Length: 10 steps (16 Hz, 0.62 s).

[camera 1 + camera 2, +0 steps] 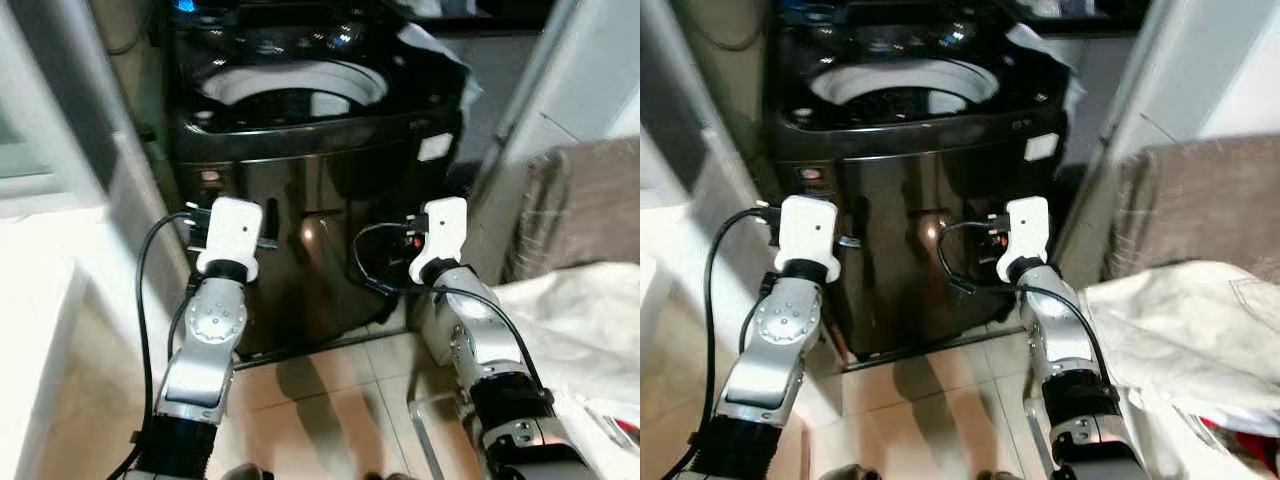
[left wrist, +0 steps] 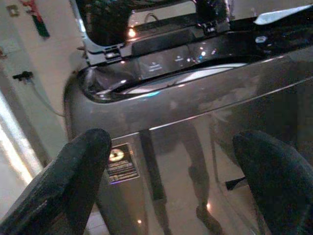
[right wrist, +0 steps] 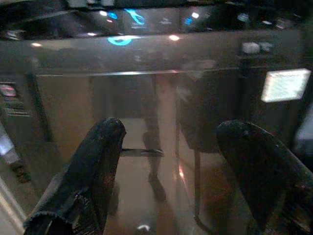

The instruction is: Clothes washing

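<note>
Directly ahead of me stood the washing machine (image 1: 310, 190), a dark glossy top-loader with its lid up and the pale ring of the drum opening (image 1: 290, 88) showing at the top. Its front panel reflected my arms, and a small white label (image 1: 435, 147) sat near the upper right corner of the front. I had the left end effector (image 2: 171, 181) raised in front of that panel, fingers (image 2: 73, 181) spread wide with nothing between them, close to the metal but apart from it. On the other side, the right end effector (image 3: 181, 171) was at about the same height, also wide open and empty, facing the front. Off to my right lay a heap of white cloth (image 1: 1180, 330), with a brownish fabric (image 1: 1200, 200) behind it. Beneath me was the tiled floor (image 1: 320, 390).
</note>
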Motion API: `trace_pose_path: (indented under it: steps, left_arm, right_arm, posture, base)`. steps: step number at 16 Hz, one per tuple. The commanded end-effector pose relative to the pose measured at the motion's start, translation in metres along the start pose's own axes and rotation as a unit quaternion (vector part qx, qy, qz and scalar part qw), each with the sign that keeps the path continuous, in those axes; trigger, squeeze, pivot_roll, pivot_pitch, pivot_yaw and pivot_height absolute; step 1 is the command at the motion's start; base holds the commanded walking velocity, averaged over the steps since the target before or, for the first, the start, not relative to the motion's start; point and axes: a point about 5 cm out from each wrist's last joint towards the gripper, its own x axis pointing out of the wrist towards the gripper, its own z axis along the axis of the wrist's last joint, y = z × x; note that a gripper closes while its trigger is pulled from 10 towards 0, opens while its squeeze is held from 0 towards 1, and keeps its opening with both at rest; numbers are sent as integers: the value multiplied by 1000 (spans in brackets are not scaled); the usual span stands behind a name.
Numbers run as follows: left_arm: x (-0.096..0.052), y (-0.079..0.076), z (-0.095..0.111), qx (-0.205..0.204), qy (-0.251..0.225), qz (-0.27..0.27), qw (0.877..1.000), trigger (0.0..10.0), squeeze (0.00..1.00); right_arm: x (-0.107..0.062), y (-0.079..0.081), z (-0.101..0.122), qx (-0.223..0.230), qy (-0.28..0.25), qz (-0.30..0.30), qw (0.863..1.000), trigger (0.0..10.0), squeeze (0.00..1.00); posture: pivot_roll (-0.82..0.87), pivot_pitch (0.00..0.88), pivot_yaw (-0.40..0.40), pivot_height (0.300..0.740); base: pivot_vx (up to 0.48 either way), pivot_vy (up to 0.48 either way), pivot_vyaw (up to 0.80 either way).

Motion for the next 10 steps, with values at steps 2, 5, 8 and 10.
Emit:
trace_pose_path:
  steps: [2,5,8,10]
  left_arm:
    - [2,-2,2,-2,-6,-5,1000,10000,0]
    - [2,-2,2,-2,-7,-7,1000,10000,0]
    - [3,-4,1,-4,-6,-9,1000,10000,0]
    - [3,-4,1,-5,-7,-9,1000,10000,0]
  right_arm:
    - [2,-4,9,-37,-26,-14,999,10000,0]
    - [4,-11,18,-58,-44,-34,997,10000,0]
    - [3,-13,18,-72,-47,-37,996,10000,0]
    - [3,-12,20,-89,-59,-36,994,10000,0]
  posture:
    - [-12,0,-13,740]
    - [-15,0,-13,740]
    - [-18,0,-15,740]
    - [-22,0,-13,740]
  base:
    - [0,0,-750]
    - [0,0,-727]
    - [0,0,-663]
    - [0,0,-622]
